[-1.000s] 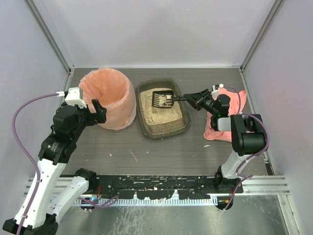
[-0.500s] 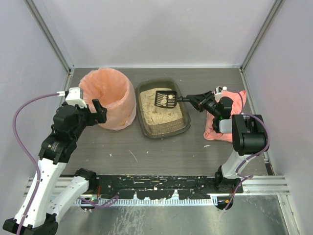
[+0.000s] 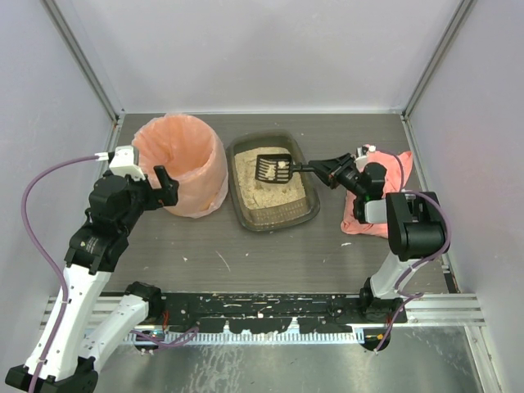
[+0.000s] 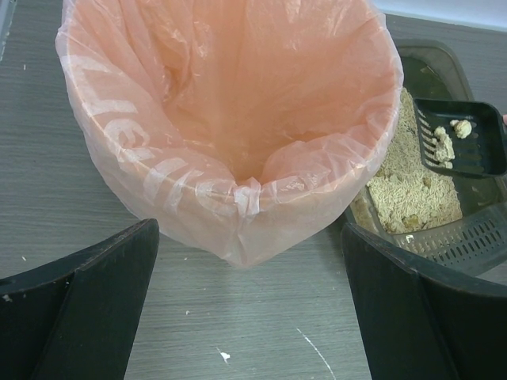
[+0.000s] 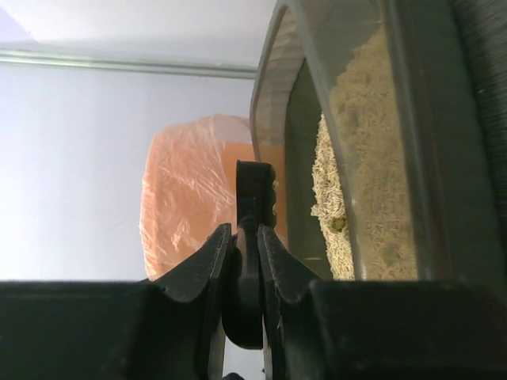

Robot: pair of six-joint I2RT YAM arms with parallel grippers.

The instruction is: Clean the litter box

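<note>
The litter box [image 3: 246,214], a shallow olive-brown tray with beige litter, sits mid-table; it also shows in the left wrist view [image 4: 444,237] and the right wrist view [image 5: 412,119]. My right gripper [image 3: 327,171] is shut on the handle of a black slotted scoop [image 3: 274,168], holding it above the litter with a few pale clumps on it. The scoop shows edge-on in the right wrist view [image 5: 253,198] and at the right edge of the left wrist view [image 4: 463,146]. My left gripper [image 3: 167,187] is open and empty, near the bin's front left side.
A round bin lined with a peach-pink bag [image 3: 180,164] stands just left of the litter box; its open mouth fills the left wrist view [image 4: 230,119]. A pink cloth [image 3: 385,192] lies under my right arm. White walls enclose the table on three sides.
The scoop has stayed fairly flat over the litter, still with clumps. The right wrist shifted slightly. The left arm has not moved.
</note>
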